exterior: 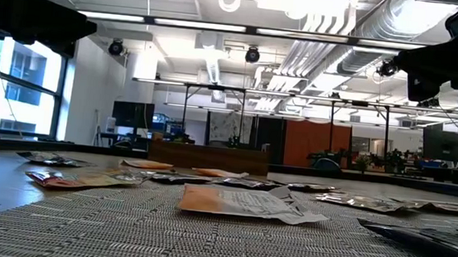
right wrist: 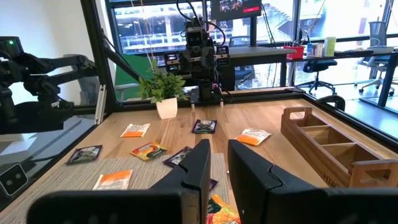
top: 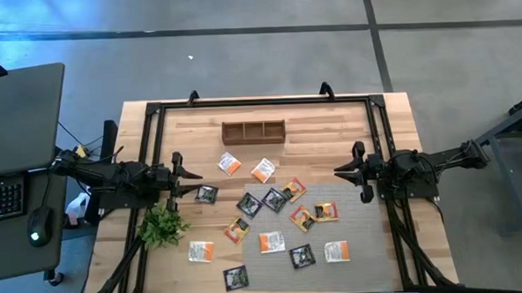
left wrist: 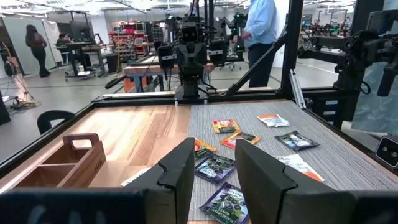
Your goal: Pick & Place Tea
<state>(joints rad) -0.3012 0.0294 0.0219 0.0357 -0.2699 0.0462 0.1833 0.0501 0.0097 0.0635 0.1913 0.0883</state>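
The left pincer point(top: 197, 174) hangs released and empty at the worktop's point(top: 199, 131) left edge; the right pincer point(top: 337, 171) hangs likewise released at its right edge. Between them the tea point(top: 271, 241) lies scattered flat, near a wooden tray point(top: 253, 131) and a plant point(top: 163, 225).

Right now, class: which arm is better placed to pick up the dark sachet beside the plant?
Left. The left gripper, open, hovers just beside that dark sachet near the plant; the right gripper, also open, waits across the table.
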